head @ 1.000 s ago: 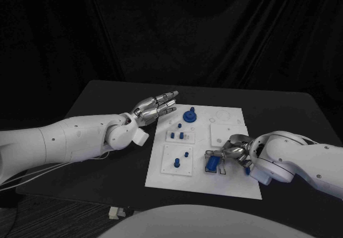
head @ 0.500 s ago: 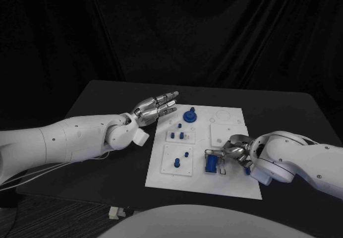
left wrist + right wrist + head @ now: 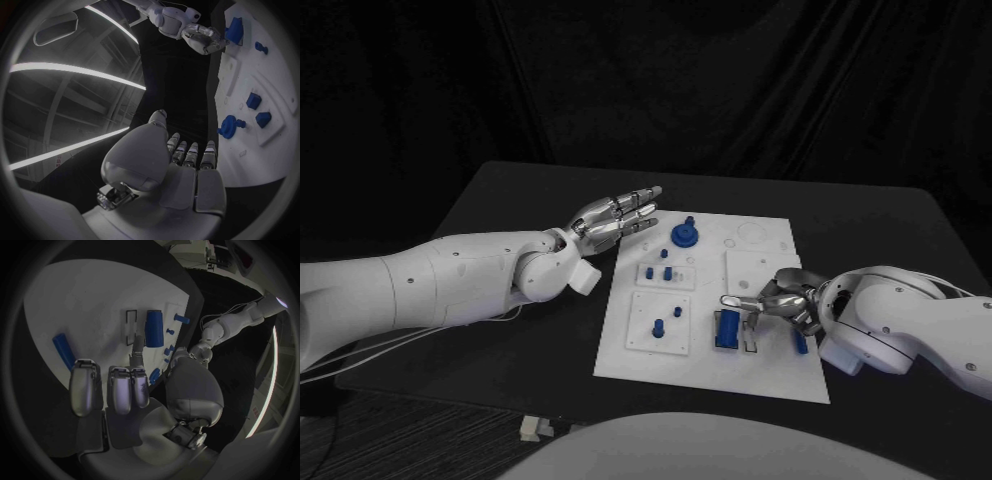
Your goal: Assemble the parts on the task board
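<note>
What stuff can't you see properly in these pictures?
- Head view: whether the right robot hand touches the blue cylinder part beside its fingertips; too small to tell.
- Head view: the slim blue part is partly hidden behind that hand.
- Head view: the holes in the white task board show only as circle outlines.
- Left wrist view: the left robot hand shows only its palm side.

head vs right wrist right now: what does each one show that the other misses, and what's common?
Head view alone: the whole task board on the black table, and the small pegs standing in the square plates on the board's left half.

Right wrist view alone: the right hand from its palm side, with its fingers in close-up.

Both: the right hand open beside the blue cylinder in its frame, the loose blue bar, the board, and the left hand open and holding nothing.
</note>
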Controlling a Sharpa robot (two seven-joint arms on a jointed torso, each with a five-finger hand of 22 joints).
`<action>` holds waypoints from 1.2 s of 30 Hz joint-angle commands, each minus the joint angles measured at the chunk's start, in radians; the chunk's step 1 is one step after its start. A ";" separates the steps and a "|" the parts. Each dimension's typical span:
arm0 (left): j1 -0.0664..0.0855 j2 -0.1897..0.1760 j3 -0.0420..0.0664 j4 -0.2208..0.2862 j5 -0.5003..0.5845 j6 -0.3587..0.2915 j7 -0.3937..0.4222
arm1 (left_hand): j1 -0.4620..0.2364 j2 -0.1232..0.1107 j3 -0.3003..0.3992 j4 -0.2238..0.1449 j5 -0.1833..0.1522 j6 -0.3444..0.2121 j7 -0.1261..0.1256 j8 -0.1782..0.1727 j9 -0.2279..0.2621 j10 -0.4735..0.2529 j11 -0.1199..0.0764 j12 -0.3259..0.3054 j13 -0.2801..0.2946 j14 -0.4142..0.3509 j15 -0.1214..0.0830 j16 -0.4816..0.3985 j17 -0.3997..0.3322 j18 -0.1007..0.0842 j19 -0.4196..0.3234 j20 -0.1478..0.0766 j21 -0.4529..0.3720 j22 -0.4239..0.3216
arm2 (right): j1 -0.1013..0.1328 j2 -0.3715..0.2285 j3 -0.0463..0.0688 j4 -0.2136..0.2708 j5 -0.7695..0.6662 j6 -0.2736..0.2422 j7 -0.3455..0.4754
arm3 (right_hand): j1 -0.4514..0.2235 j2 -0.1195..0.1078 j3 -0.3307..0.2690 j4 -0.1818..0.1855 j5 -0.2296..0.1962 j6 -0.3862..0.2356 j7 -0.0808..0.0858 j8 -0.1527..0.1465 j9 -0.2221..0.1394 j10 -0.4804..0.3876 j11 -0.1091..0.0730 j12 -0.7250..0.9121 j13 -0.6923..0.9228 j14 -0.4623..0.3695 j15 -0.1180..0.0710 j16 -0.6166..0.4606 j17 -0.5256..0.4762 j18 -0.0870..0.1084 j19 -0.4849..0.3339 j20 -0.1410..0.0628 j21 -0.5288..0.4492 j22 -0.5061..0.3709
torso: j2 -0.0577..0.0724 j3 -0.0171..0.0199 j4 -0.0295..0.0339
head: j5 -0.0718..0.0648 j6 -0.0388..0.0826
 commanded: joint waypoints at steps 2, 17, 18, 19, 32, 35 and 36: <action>-0.002 -0.001 0.001 0.003 0.005 0.010 0.011 | 0.007 0.007 0.000 -0.005 0.004 0.003 0.007 0.006 0.002 0.000 -0.004 0.004 0.001 0.000 0.010 -0.004 -0.002 0.017 -0.001 0.005 0.002 -0.001 | 0.015 -0.035 0.001 0.038 -0.132 -0.158 0.143 | 0.042 0.054 0.021 -0.003 0.028 -0.021 0.001 0.005 0.003 0.105 0.012 0.006 0.263 0.104 0.008 0.006 0.263 -0.002 0.054 0.008 0.028 0.225 | 0.001 0.0003 -0.0001 | 0.003 0.000; -0.003 -0.002 0.001 0.001 0.005 0.008 0.019 | 0.007 0.007 0.000 -0.008 0.008 0.009 0.010 0.008 0.003 0.001 0.000 0.007 0.002 0.000 0.007 -0.004 -0.002 0.017 -0.001 0.005 0.003 0.000 | -0.016 -0.127 0.001 0.110 -0.292 -0.352 0.462 | 0.075 0.221 -0.049 -0.003 0.141 -0.169 0.070 -0.127 -0.222 0.105 0.072 0.006 0.263 0.104 0.062 0.006 0.263 -0.018 0.080 0.056 0.092 0.245 | 0.001 0.0002 -0.0006 | -0.006 0.000; -0.003 -0.002 0.001 0.001 0.005 0.008 0.019 | 0.007 0.007 0.000 -0.008 0.008 0.009 0.010 0.008 0.003 0.001 0.000 0.007 0.002 0.000 0.007 -0.004 -0.002 0.017 -0.001 0.005 0.003 0.000 | -0.022 -0.125 0.001 0.106 -0.293 -0.342 0.461 | 0.060 0.228 -0.060 -0.004 0.123 -0.174 0.072 -0.134 -0.235 0.105 0.076 0.006 0.263 0.104 0.064 0.006 0.263 -0.017 0.079 0.058 0.089 0.244 | 0.001 0.0000 -0.0014 | -0.005 0.000; -0.004 -0.002 0.001 0.001 0.005 0.008 0.020 | 0.007 0.007 0.000 -0.008 0.008 0.009 0.010 0.008 0.003 0.001 0.000 0.007 0.002 0.000 0.007 -0.004 -0.002 0.017 -0.001 0.005 0.003 0.000 | -0.030 -0.123 0.001 0.101 -0.294 -0.330 0.458 | 0.046 0.239 -0.072 -0.004 0.101 -0.172 0.074 -0.138 -0.252 0.105 0.079 0.006 0.263 0.104 0.067 0.006 0.263 -0.017 0.078 0.061 0.088 0.244 | 0.000 -0.0001 -0.0016 | -0.004 0.000; -0.007 -0.007 0.001 0.004 0.005 0.008 0.024 | 0.008 0.008 0.001 -0.009 0.010 0.009 0.010 0.009 0.002 0.001 0.003 0.008 0.002 0.000 0.006 -0.004 -0.002 0.017 -0.001 0.005 0.003 0.000 | -0.099 -0.083 0.001 0.050 -0.296 -0.262 0.446 | -0.006 0.290 -0.140 -0.004 0.033 -0.149 0.077 -0.141 -0.336 0.105 0.082 0.006 0.263 0.104 0.071 0.006 0.263 -0.015 0.075 0.068 0.084 0.242 | 0.001 0.0000 0.0012 | 0.000 0.000; -0.007 -0.008 0.001 0.004 0.005 0.008 0.023 | 0.008 0.008 0.001 -0.009 0.010 0.009 0.010 0.009 0.002 0.001 0.003 0.008 0.002 0.000 0.006 -0.004 -0.002 0.017 -0.001 0.005 0.003 0.000 | -0.107 -0.076 0.001 0.045 -0.295 -0.248 0.441 | -0.015 0.301 -0.153 -0.004 0.020 -0.141 0.076 -0.139 -0.351 0.105 0.081 0.006 0.263 0.104 0.071 0.006 0.263 -0.015 0.074 0.068 0.083 0.241 | 0.001 0.0001 -0.0001 | 0.002 0.000; -0.007 -0.008 0.001 0.004 0.005 0.009 0.023 | 0.008 0.008 0.001 -0.009 0.010 0.009 0.010 0.009 0.002 0.001 0.003 0.008 0.002 0.000 0.006 -0.004 -0.002 0.017 -0.001 0.005 0.003 0.000 | -0.110 -0.073 0.001 0.043 -0.295 -0.243 0.438 | -0.016 0.303 -0.155 -0.004 0.018 -0.140 0.076 -0.139 -0.353 0.105 0.081 0.006 0.263 0.104 0.070 0.006 0.263 -0.014 0.074 0.068 0.083 0.241 | 0.001 0.0002 -0.0008 | 0.001 0.000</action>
